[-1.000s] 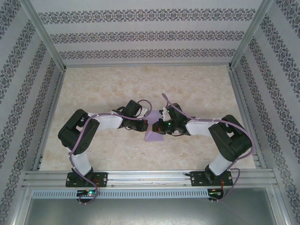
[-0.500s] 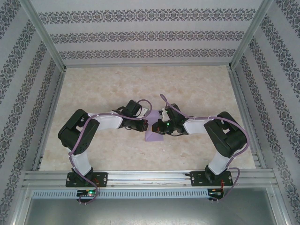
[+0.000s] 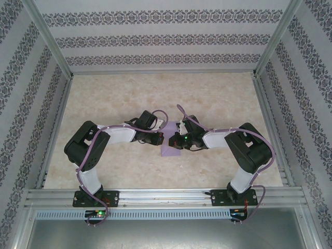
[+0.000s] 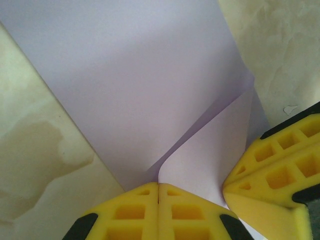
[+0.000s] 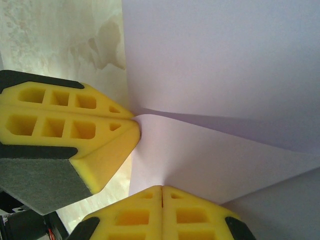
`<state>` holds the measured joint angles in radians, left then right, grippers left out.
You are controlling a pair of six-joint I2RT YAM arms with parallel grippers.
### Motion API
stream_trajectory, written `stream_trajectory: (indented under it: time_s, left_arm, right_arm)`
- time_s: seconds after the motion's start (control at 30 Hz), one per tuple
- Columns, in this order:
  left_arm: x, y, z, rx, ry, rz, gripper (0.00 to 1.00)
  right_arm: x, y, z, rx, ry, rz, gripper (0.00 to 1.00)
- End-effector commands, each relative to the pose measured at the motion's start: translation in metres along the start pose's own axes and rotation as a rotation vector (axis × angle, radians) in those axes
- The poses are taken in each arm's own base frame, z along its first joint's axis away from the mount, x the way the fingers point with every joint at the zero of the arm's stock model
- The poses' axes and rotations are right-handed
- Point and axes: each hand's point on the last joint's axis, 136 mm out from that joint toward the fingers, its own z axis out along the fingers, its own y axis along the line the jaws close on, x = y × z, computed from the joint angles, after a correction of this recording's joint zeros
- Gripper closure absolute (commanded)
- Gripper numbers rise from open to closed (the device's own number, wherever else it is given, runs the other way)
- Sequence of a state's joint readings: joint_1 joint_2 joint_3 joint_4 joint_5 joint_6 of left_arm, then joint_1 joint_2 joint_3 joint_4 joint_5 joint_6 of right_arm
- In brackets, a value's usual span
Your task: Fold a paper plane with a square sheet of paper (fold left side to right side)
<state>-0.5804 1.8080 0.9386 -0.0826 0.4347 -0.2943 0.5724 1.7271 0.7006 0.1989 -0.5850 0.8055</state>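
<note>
The square sheet of paper is lavender and lies at the table's centre, mostly under both wrists. My left gripper and right gripper meet tip to tip over it. In the left wrist view the sheet lies flat while a raised flap curves up into the seam of my shut left gripper; the right gripper's yellow fingers rest on the flap's other side. In the right wrist view the flap pinches into my shut right gripper, beside the left fingers.
The marbled table is boxed in by patterned walls at the back and both sides. A metal rail with both arm bases runs along the near edge. Purple cables loop over the wrists.
The right arm's elbow has drawn in to the left and its wrist has edged toward the left gripper. Slightly less of the purple paper shows below the grippers. The left arm has held still.
</note>
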Motion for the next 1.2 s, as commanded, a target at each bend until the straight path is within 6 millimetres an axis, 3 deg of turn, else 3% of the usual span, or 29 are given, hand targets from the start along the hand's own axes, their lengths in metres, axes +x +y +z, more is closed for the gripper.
stream_trajectory:
  time_s: [0.0, 0.5, 0.63, 0.77, 0.93, 1.17]
  left_arm:
    - [0.011, 0.021, 0.006, -0.077, 0.047, -0.019, 1.0]
    - [0.0, 0.015, 0.002, -0.063, 0.019, -0.017, 1.0]
    - [-0.011, 0.008, -0.006, -0.047, -0.015, -0.014, 0.94]
    - [-0.028, -0.002, -0.021, -0.038, -0.069, -0.003, 0.84]
    - [-0.038, -0.009, -0.044, -0.049, -0.109, 0.001, 0.8]
    - [-0.018, -0.029, -0.07, 0.032, -0.076, -0.053, 0.86]
  right_arm:
    - [0.004, -0.008, 0.003, 0.034, 0.005, 0.007, 1.0]
    - [0.016, -0.031, 0.007, 0.092, 0.021, 0.09, 1.0]
    - [0.018, -0.035, 0.006, 0.105, 0.016, 0.106, 1.0]
    - [0.019, -0.038, 0.005, 0.113, 0.013, 0.116, 1.0]
    - [0.02, -0.04, 0.005, 0.114, 0.011, 0.122, 1.0]
    - [0.02, -0.043, 0.003, 0.113, 0.001, 0.137, 1.0]
